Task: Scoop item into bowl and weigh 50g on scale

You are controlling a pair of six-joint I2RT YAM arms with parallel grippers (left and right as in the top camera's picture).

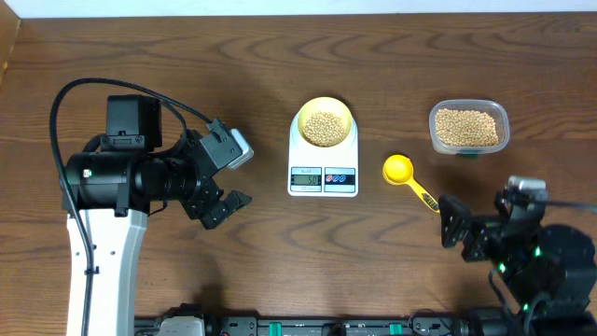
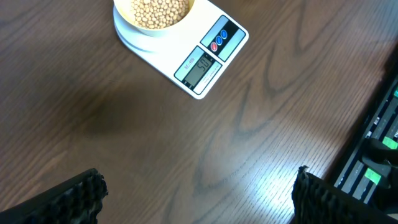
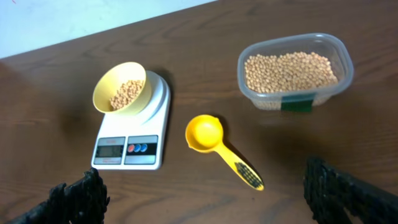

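- Right gripper (image 1: 459, 229) is hovering with jaws spread and empty, near the yellow spoon (image 1: 409, 181), whose handle is slanting toward it.
- Left gripper (image 1: 235, 177) is hanging released and empty, left of the scale (image 1: 323, 177).
- Beans (image 1: 324, 129) are sitting in the bowl (image 1: 302, 114) atop the scale.

Pale-yellow bowl (image 1: 324, 117); white scale (image 1: 322, 168); tan beans (image 1: 324, 129); wood-grain table (image 1: 187, 65).

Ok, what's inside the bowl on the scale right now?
The bowl holds a pile of tan beans, below rim level. The beans hide the bowl's floor, and the bowl covers the scale platform beneath it.
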